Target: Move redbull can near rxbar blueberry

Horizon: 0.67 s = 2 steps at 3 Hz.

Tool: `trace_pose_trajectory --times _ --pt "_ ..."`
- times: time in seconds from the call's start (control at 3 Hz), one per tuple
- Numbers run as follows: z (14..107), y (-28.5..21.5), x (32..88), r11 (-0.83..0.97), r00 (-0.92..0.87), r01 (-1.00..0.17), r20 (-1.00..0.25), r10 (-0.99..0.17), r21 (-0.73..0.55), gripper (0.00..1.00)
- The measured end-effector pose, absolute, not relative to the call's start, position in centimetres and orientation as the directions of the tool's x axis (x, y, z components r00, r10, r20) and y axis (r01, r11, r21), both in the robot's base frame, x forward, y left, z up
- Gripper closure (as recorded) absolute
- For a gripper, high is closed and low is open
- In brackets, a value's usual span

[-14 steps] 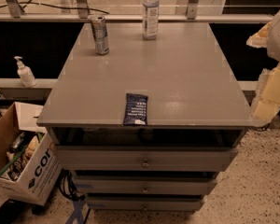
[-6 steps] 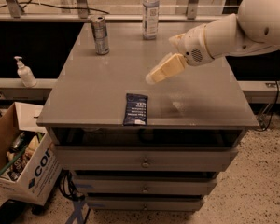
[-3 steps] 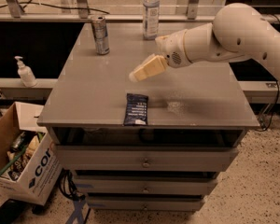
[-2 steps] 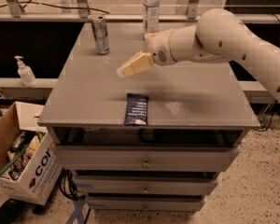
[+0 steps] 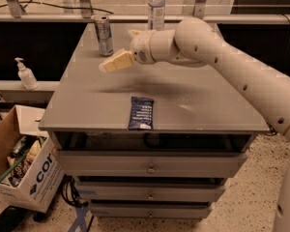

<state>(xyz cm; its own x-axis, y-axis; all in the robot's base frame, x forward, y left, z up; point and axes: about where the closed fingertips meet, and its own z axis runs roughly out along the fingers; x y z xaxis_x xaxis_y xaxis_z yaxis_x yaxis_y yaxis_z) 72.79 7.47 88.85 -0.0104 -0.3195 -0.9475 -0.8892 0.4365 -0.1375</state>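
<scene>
**A:** What is the setting?

**B:** A grey table (image 5: 212, 105) over drawers (image 5: 150, 168), on a speckled floor (image 5: 261, 197). The can (image 5: 104, 35) stands upright at the back left of the tabletop. A clear bottle (image 5: 156, 8) stands to the can's right, along the same back edge. The snack bar (image 5: 141, 113) lies flat well in front of the can, near the front edge. Left of the can and lower down, a pump bottle (image 5: 25, 74) sits on a ledge, with a cardboard box (image 5: 29, 178) on the floor below it.

**A:** Anything hard to see?

**B:** The bottle's top and the box are cut off at the edge, and the arm (image 5: 232, 66) runs off to the right. The gripper (image 5: 117, 62) hovers just in front of the can and to its right, not touching it. It is released, not clenched.

**A:** What has changed?

**B:** The gripper has swung closer to the can. The can and the snack bar have not moved.
</scene>
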Motion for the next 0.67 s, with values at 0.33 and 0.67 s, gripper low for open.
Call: trace_pose_trajectory --times 0.33,0.67 --pt "88.6 10.0 75.9 0.434 -0.004 -0.893 -0.96 -0.28 -0.123 0.0" --pt "89.4 12.2 78.9 0.432 0.008 -0.894 -0.967 -0.254 -0.121 0.0"
